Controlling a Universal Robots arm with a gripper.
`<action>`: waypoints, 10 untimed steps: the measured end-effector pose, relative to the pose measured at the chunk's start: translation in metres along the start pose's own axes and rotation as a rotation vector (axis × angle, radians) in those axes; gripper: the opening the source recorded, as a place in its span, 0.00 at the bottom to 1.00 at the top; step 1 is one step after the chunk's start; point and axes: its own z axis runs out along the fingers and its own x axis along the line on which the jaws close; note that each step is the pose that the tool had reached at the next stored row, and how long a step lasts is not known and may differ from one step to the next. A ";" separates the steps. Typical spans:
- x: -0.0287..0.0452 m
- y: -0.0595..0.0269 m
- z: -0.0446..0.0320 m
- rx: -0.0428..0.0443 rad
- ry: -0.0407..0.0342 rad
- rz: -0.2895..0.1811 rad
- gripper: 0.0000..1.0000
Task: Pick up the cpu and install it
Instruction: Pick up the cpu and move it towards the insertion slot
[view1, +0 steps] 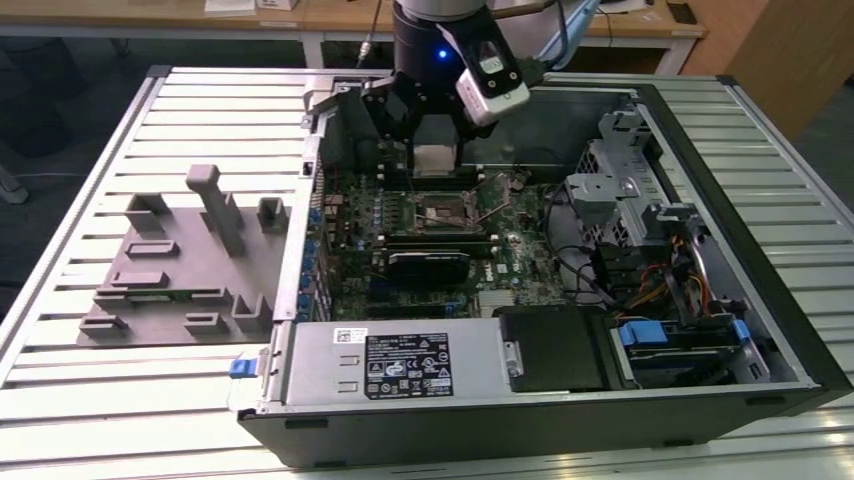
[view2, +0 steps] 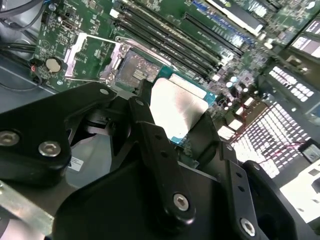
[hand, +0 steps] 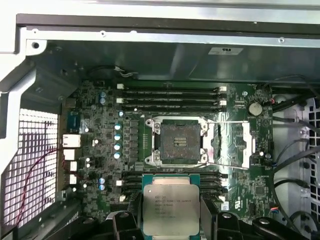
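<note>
My gripper (view1: 435, 158) hangs inside the open computer case, shut on the cpu (hand: 170, 207), a flat square chip with a silver-grey metal top and a green edge. The black fingers (view2: 155, 135) clamp the cpu (view2: 176, 106) on two opposite sides. In the exterior view the cpu (view1: 435, 160) shows as a pale square held above the motherboard. The black socket (hand: 179, 141) with its metal frame lies open just beyond the chip, its load plate (hand: 239, 142) swung aside. The same socket (view2: 134, 70) sits a short way past the chip in the second wrist view.
The case (view1: 694, 400) lies open on a slatted metal table (view1: 120, 400). A grey plastic holder block (view1: 180, 265) stands at the exterior view's left. Memory slots (hand: 170, 97) flank the socket. A power supply (view1: 387, 362), drive bays (view1: 674, 335) and cables (view1: 601, 260) fill the near side.
</note>
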 end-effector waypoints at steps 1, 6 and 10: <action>-0.0007 0.0013 0.0013 0.0000 0.0001 0.000 0.54; -0.0031 0.0085 0.0087 0.0000 0.0004 0.000 0.54; -0.0044 0.0129 0.0157 0.0000 0.0009 0.000 0.54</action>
